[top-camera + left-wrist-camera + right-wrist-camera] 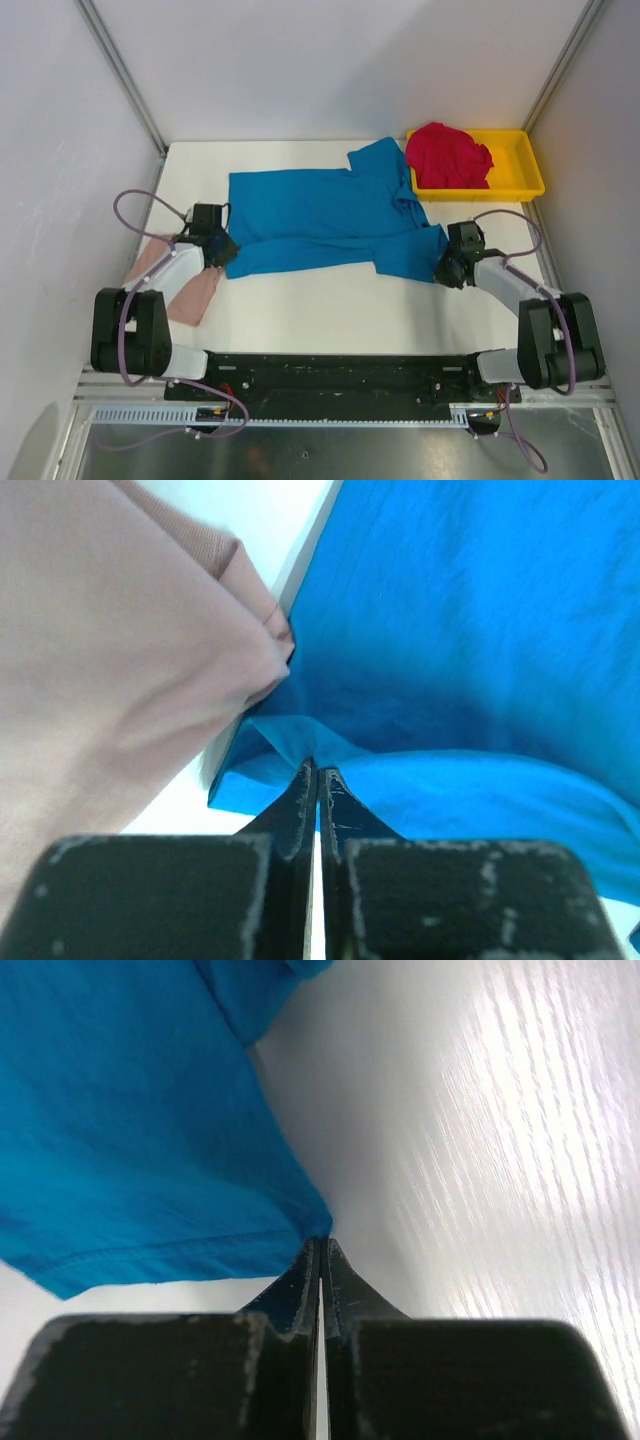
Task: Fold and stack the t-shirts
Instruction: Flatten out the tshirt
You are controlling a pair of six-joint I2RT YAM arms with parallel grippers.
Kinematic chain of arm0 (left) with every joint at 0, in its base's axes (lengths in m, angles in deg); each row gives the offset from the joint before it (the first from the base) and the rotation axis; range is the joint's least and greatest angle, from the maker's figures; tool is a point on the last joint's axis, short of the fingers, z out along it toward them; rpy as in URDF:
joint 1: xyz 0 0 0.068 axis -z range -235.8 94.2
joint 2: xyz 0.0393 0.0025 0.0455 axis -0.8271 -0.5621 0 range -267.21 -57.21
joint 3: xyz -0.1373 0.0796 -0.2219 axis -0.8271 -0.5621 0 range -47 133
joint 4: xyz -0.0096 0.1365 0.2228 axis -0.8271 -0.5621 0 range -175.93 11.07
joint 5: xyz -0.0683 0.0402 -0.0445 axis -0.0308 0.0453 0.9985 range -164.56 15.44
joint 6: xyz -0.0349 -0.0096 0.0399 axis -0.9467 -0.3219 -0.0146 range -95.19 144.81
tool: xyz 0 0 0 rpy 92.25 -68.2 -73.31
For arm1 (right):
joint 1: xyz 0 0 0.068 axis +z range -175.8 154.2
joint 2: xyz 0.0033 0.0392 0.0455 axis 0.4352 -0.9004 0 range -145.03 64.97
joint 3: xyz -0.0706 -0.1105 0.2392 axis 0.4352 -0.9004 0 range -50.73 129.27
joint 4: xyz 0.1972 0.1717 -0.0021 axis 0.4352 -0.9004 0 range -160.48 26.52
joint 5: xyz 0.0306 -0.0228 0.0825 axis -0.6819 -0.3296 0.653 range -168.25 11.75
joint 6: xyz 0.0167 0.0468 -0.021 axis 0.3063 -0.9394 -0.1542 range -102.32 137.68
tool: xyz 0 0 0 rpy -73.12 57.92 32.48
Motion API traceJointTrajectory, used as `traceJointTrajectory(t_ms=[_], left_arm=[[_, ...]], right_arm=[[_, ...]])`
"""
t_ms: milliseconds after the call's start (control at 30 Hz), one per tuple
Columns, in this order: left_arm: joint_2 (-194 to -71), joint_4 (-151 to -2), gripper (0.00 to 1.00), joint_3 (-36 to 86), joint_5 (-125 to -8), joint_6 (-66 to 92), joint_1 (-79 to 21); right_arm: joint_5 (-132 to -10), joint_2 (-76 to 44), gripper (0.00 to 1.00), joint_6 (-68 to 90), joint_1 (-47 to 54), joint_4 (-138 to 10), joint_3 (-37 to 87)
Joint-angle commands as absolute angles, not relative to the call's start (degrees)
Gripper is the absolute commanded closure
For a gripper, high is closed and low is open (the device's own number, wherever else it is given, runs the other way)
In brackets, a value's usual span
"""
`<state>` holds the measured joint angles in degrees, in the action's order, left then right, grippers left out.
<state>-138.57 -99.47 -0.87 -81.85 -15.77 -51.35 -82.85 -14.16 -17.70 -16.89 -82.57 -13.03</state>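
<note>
The bright blue t-shirt (320, 215) lies spread across the middle of the table, its near edge partly folded over. My left gripper (219, 250) is shut on its near-left corner (300, 742). My right gripper (447, 268) is shut on its near-right corner (305, 1222). The dusty pink t-shirt (185, 290) lies folded at the left, mostly under my left arm, and fills the left of the left wrist view (110, 660). The crimson red t-shirt (447, 156) sits crumpled in the yellow tray (525, 180).
The yellow tray stands at the back right corner of the white table (330, 310). White walls with metal posts (120, 70) close in the back and sides. The black base rail (330, 370) runs along the near edge.
</note>
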Motion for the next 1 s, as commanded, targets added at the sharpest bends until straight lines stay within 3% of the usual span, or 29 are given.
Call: traceJointTrajectory(t_ms=[0, 633, 967], left_arm=[[-131.7, -98.9, 1.00, -4.6, -82.4, -14.5, -50.3], [-104.9, -111.2, 1.00, -21.9, -89.5, -24.7, -44.2], [-102.1, -117.5, 1.00, -24.9, -95.9, -33.5, -43.6]], right_arm=[[-80.9, -4.9, 1.00, -18.1, -18.0, -90.8, -13.4], [-71.1, 34.3, 1.00, -32.3, -17.8, -124.1, -10.2], [-71.5, 42.8, 1.00, -33.5, -17.8, -134.6, -6.3]])
